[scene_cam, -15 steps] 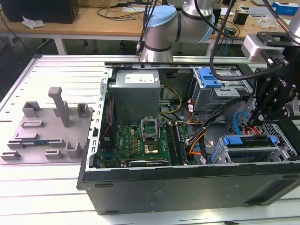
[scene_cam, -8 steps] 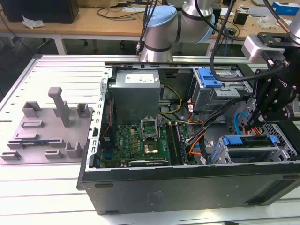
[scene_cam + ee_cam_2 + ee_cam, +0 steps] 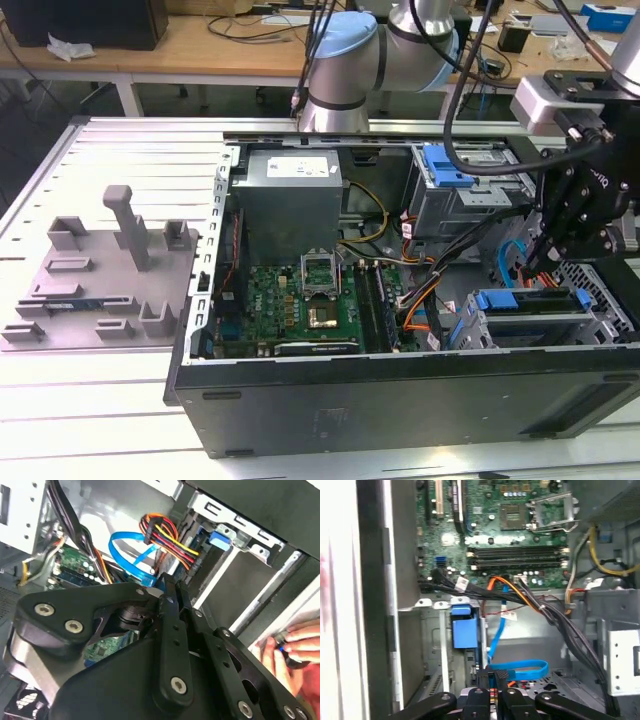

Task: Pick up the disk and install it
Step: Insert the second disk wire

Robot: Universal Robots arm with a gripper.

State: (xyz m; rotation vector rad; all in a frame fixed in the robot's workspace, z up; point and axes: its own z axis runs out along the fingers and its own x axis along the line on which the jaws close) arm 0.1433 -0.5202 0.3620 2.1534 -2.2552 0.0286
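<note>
The disk (image 3: 530, 300) sits in the grey drive cage (image 3: 600, 320) at the exterior view's lower right. Its bright blue carrier frame shows only at the two ends of the top, and most of the silver body is hidden. In the first wrist view the blue end of the disk (image 3: 464, 630) shows inside the cage wall (image 3: 432, 645). My gripper (image 3: 541, 267) hangs just above and behind the cage, fingers pointing down into the case. Its black fingers (image 3: 487, 682) stand together, shut, with a black cable connector between them. The gripper (image 3: 495, 676) tip is beside a blue flat cable (image 3: 520, 671). The gripper (image 3: 171, 587) also shows in the second wrist view.
An open computer case (image 3: 400, 400) lies on the table, with a motherboard (image 3: 300, 300) and a power supply (image 3: 285, 195). A second cage with a blue latch (image 3: 448, 165) is at the back. A grey plastic stand (image 3: 100, 270) is on the exterior view's left. A person's hand (image 3: 292, 647) is at the case edge.
</note>
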